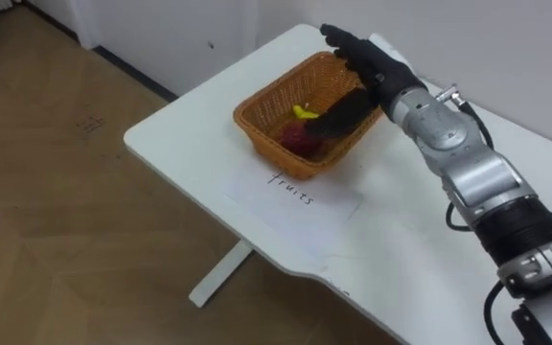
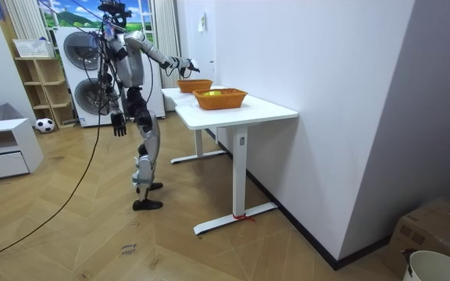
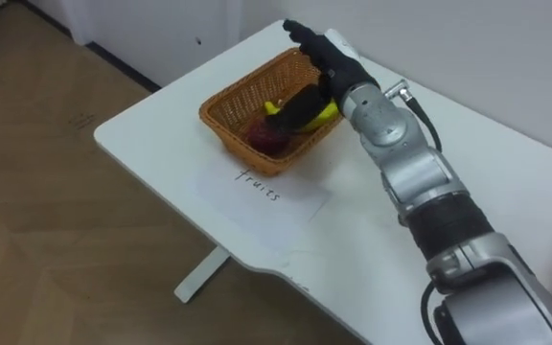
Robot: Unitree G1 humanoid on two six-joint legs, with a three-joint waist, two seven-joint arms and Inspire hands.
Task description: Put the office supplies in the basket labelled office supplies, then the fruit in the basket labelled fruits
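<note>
Wicker basket (image 1: 271,144) of fruit (image 1: 299,141) beneath straight fingers (image 1: 339,39) of right hand (image 1: 378,67)

- wicker baskets: 2 on the table, near basket (image 2: 223,100) and far basket (image 2: 194,87)
- fruit in the far basket: 2, one yellow fruit (image 1: 304,112), one red fruit (image 1: 298,140)
- paper sheet (image 1: 295,196): 1 (handwritten word on it)
- white table (image 1: 190,115): 1
- washing machines (image 2: 83,55): 2, stacked, far left
- ball (image 2: 44,124): 1

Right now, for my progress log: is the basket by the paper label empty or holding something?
Holding something: a yellow fruit and a red fruit lie inside the basket, beneath the right hand.
</note>
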